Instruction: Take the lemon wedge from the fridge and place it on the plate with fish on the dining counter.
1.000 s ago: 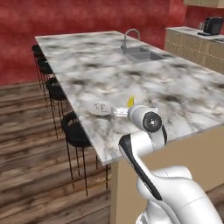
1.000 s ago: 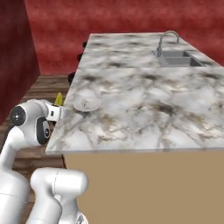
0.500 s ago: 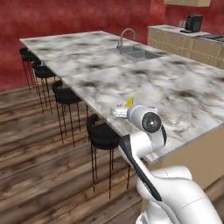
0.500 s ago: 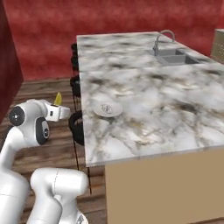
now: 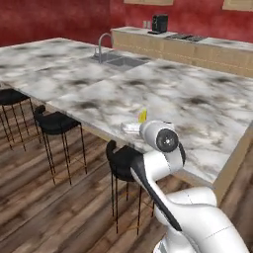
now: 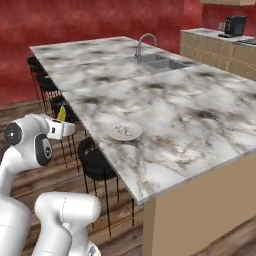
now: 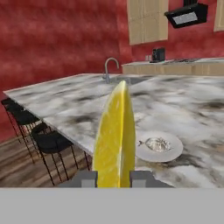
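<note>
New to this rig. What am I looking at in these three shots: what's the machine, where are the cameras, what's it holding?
It is a simulated kitchen. The machine is a white robot arm on a base that drives.

Two cameras ride on the base behind the arm, one to its left and one to its right, so they show the same scene from two sides. The third camera sits on the hand and looks along the gripper.

In front is the dining counter, a marble-topped island with a steel sink and black stools along one side. Near its edge lies the plate with fish, small, round and white.

The gripper is shut on the lemon wedge, the big yellow shape in the hand view. In the right base view the wedge is off the counter's edge, not yet over the plate.
</note>
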